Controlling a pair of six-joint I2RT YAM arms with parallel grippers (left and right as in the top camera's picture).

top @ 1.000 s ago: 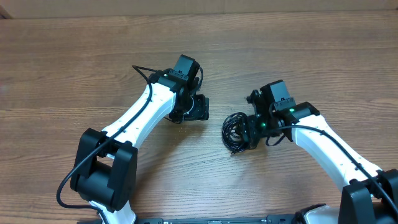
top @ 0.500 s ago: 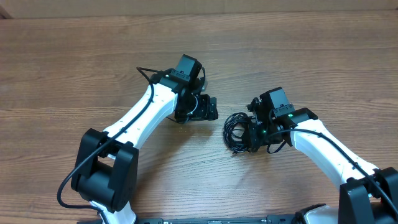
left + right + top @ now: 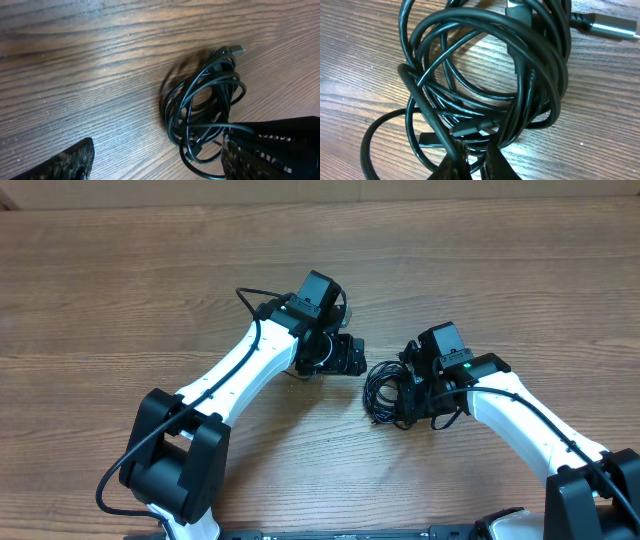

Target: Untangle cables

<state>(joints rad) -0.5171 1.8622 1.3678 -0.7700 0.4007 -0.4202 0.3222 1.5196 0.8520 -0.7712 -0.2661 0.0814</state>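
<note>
– While the right end effector (image 3: 472, 162) sat at the near edge of the bundle, what did its tips have?

– They were pressed together on a single strand of the cables (image 3: 485, 75), pinching it at the bottom of the coil, as far as the right wrist view showed.

– And the left end effector (image 3: 172, 157)?

– It was spread wide and held nothing. It hung above the worktop (image 3: 120, 280), and the bundle lay below and ahead of its fingers.

– Where did the cables lie overall?

– On the worktop between the two arms, wound in overlapping loops. The silver-tipped plug (image 3: 615, 27) stuck out on the side away from the right pinch.

– Which step was that, then?

– By my reading, the very start. One side was anchored, the second grasp was not yet taken, and no cord had been separated.

– What did the next move call for?

– I'd say the left needed to shut on a different strand, ideally a loose outer loop or a plug end, before any slow pull apart. Catching several strands at once would probably have tightened the tangle.
</note>
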